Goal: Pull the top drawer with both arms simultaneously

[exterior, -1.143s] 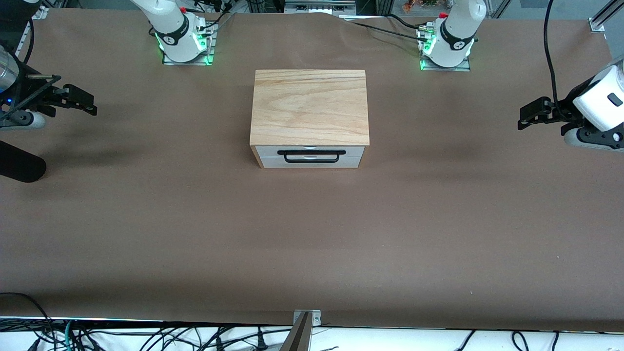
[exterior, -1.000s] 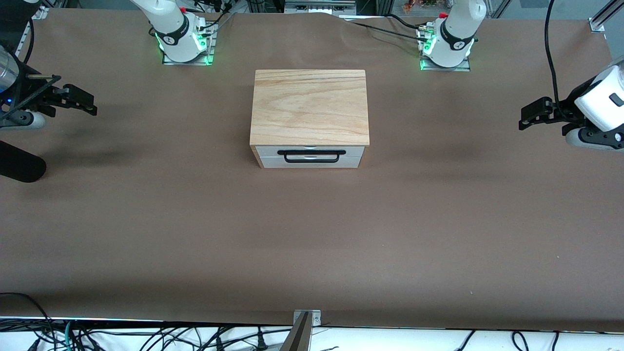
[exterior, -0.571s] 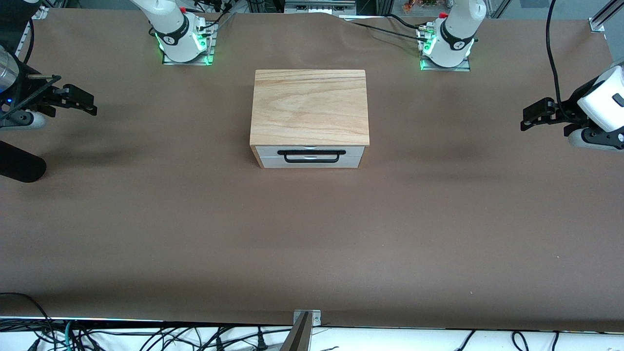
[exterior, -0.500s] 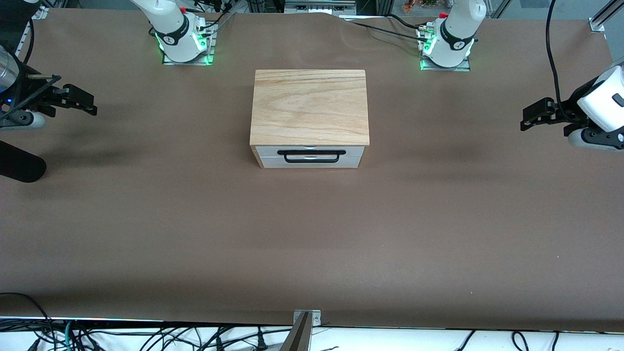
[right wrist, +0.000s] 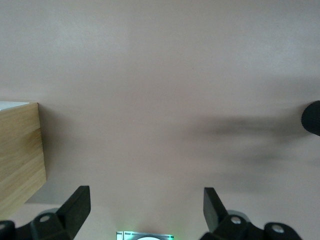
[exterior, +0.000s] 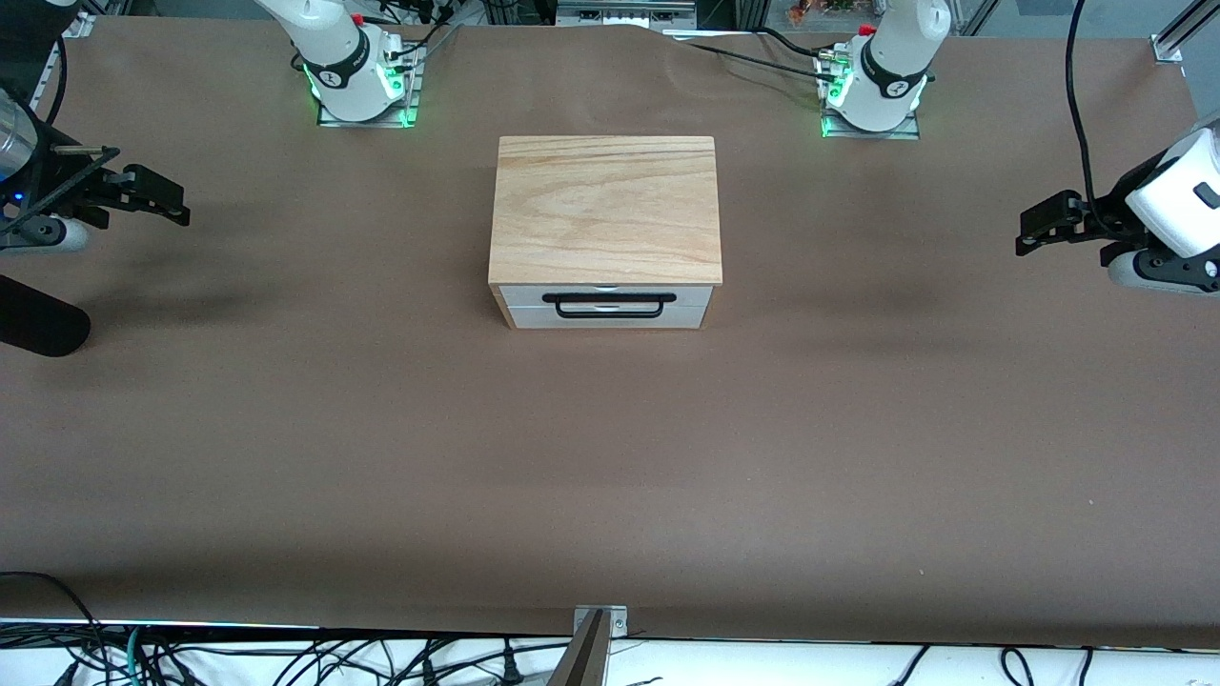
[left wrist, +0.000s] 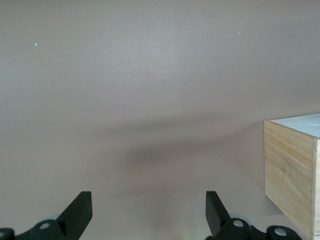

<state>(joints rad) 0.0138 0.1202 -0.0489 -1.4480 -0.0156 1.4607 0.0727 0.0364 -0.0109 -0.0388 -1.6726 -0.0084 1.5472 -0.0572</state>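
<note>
The light-wood cabinet (exterior: 605, 210) stands mid-table with its front toward the front camera. Its top drawer (exterior: 519, 296) is pushed in, a white panel carrying a wide black bar handle (exterior: 608, 299). My left gripper (exterior: 1025, 231) hangs open over the table at the left arm's end, well apart from the cabinet. My right gripper (exterior: 179, 208) hangs open over the right arm's end, equally apart. In the left wrist view the left gripper (left wrist: 147, 215) holds nothing, and the cabinet's side (left wrist: 292, 185) shows at the edge. The right gripper (right wrist: 145, 207) is likewise empty, with the cabinet (right wrist: 20, 160) at the edge.
The arm bases (exterior: 360, 86) (exterior: 872, 95) glow green on the table farther from the camera than the cabinet. A black rounded object (exterior: 38, 324) lies at the right arm's end. Brown table cover (exterior: 610, 457) spreads wide in front of the drawers. Cables run along the nearest edge.
The left gripper drifted slightly away from the cabinet and came back. The right arm has not moved, and the drawer stays shut.
</note>
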